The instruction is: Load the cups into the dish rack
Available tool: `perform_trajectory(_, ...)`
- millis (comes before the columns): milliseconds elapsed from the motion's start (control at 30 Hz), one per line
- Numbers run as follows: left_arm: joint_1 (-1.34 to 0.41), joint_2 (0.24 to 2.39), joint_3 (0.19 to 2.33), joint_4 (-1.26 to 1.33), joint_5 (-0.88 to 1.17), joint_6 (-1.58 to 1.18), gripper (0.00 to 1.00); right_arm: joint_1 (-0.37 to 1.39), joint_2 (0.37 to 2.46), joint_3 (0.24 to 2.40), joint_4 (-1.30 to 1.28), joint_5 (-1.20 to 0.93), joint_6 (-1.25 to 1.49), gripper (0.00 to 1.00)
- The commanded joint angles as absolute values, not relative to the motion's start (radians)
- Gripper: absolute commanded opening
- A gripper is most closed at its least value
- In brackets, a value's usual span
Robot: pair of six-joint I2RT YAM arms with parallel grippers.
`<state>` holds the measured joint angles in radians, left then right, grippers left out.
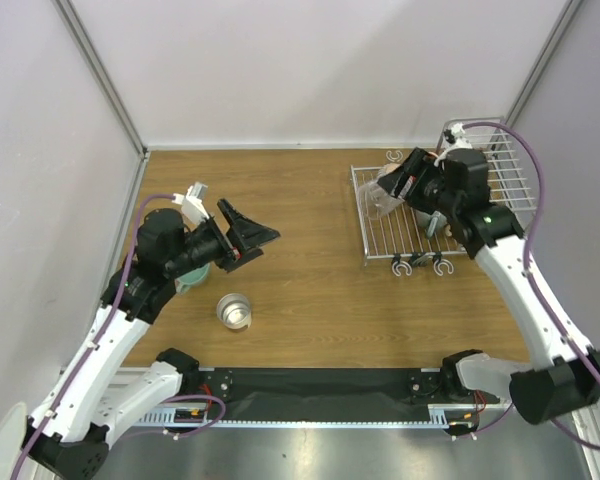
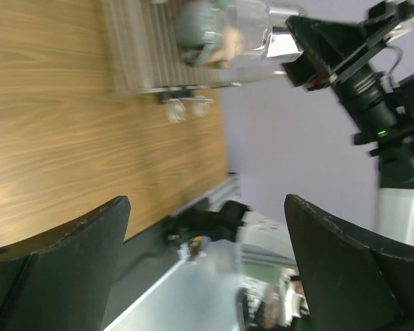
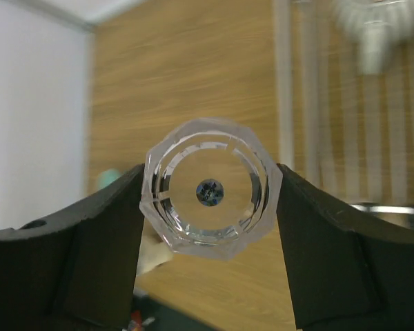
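Note:
My right gripper is shut on the clear glass and holds it tilted over the left edge of the dish rack's flat grid tray. The right wrist view shows the glass end-on, clamped between both black fingers. A greyish cup lies on the tray, partly hidden under the right arm. The steel cup stands on the table at the near left. A teal mug peeks out under my left arm. My left gripper is open and empty, raised above the table; its view looks across at the rack.
The rack's taller barred basket stands at the far right by the wall. Hooks hang off the tray's near edge. Grey walls close the table on the left, back and right. Blurred teal and beige shapes show behind the glass.

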<state>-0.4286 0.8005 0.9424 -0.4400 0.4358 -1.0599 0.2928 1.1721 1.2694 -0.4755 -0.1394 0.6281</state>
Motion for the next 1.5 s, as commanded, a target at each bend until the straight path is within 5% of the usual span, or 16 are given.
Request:
perform_trajectory(0, -0.422, 0.821, 1.049, -0.728, 0.316, -0.89, 0.99, 0.299, 1.242, 1.325, -0.497, 0.194, 0.457, 0.0)
perform_trajectory(433, -0.422, 0.867, 1.272, -1.129, -0.03, -0.767, 0.94, 0.339, 1.479, 1.264, -0.377, 0.469, 0.292, 0.0)
perform_trajectory(1100, -0.422, 0.874, 1.299, -1.221, -0.098, -0.788, 0.95, 0.327, 1.641, 1.239, -0.268, 0.496, 0.29, 0.0)
perform_trajectory(1300, -0.422, 0.865, 1.296, -1.224, -0.095, -0.788, 0.95, 0.324, 1.692, 1.279, -0.291, 0.499, 0.29, 0.15)
perform_trajectory(1467, -0.422, 0.868, 1.292, -1.224, -0.089, -0.782, 0.95, 0.325, 1.69, 1.281, -0.299, 0.495, 0.284, 0.41)
